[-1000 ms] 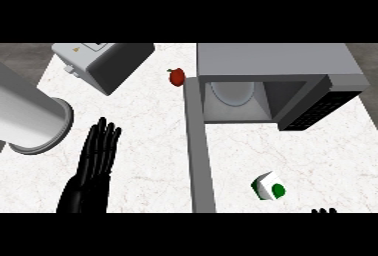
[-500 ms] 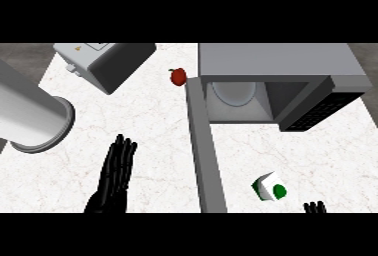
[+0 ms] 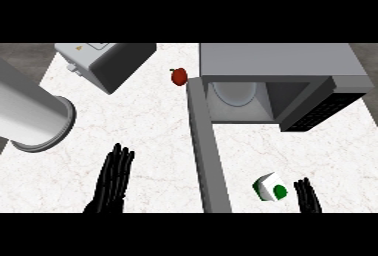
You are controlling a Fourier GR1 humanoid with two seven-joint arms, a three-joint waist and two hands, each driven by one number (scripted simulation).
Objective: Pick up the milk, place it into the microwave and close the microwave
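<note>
Left hand (image 3: 111, 182): black, fingers straight and close together, pointing away from the robot; it rises from the view's lower edge over the counter's near left part.
Left forearm: hidden below the lower edge.
Right hand (image 3: 307, 197): black fingers show along much of their length, straight and slightly spread, at the counter's near edge toward its right corner.
Right forearm: out of sight.
Contact: neither hand holds anything.
</note>
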